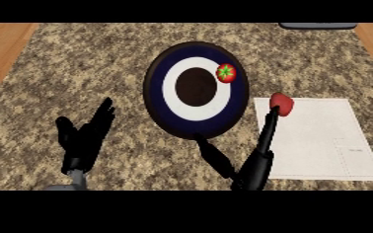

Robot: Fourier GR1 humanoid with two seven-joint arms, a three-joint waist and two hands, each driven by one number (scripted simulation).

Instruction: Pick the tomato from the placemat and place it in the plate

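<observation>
A red tomato (226,72) with a green stalk star lies on the right part of the round plate (164,103), which has dark blue and white rings and a dark centre. A second red, rounded object (282,103) sits at the upper left corner of the white placemat (313,138). My right hand (255,165) is open below the plate. Its straight fingers (268,128) point up along the placemat's left edge, and their tips reach the red object. Its thumb stretches left toward the plate's lower rim. My left hand (84,138) rests open at the lower left.
The speckled stone counter (87,59) spreads around the plate. Wooden strips (13,39) run along its far left and right edges. A dark grey object (317,25) shows at the top right edge.
</observation>
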